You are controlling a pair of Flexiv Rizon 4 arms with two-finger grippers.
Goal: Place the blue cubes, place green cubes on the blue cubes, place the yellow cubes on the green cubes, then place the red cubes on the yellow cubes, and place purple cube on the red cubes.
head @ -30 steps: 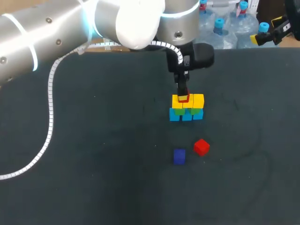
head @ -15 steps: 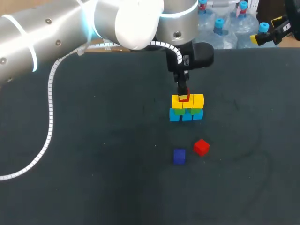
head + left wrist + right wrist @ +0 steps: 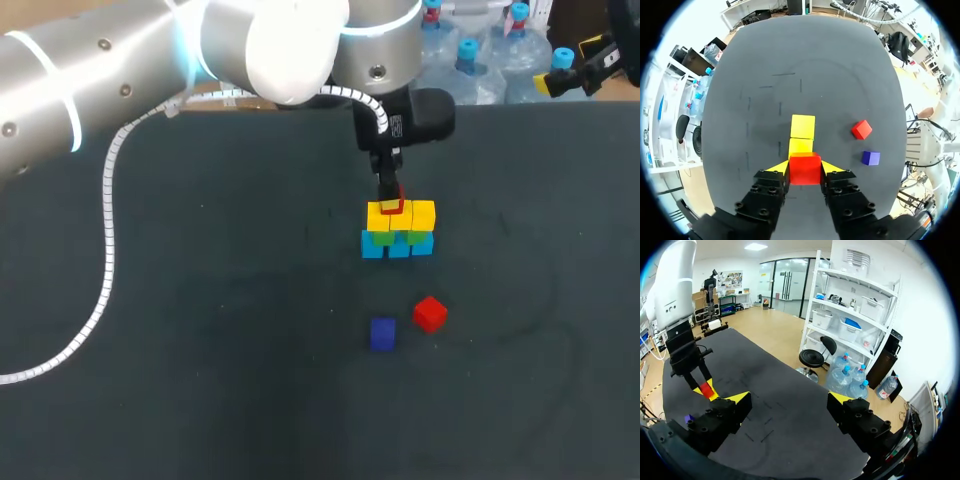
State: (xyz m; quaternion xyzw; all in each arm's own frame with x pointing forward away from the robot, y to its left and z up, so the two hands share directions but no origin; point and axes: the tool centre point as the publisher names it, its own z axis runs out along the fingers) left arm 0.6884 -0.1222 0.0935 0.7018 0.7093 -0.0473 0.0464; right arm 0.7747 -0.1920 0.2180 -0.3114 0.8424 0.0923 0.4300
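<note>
I am gripping the red cube (image 3: 805,172) by its two flat sides in my left hand (image 3: 806,168), over the yellow cubes (image 3: 421,214) right of the head view's centre, judging it light, rigid and slip-prone.

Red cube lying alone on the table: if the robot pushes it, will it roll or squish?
Probably it won't roll: the red cube has flat faces and sharp corners, so it should slide or tip. It's likely stiff: the other red cube shows no dent between the left gripper's fingers. The table looks matte, so it may drag a little.
</note>
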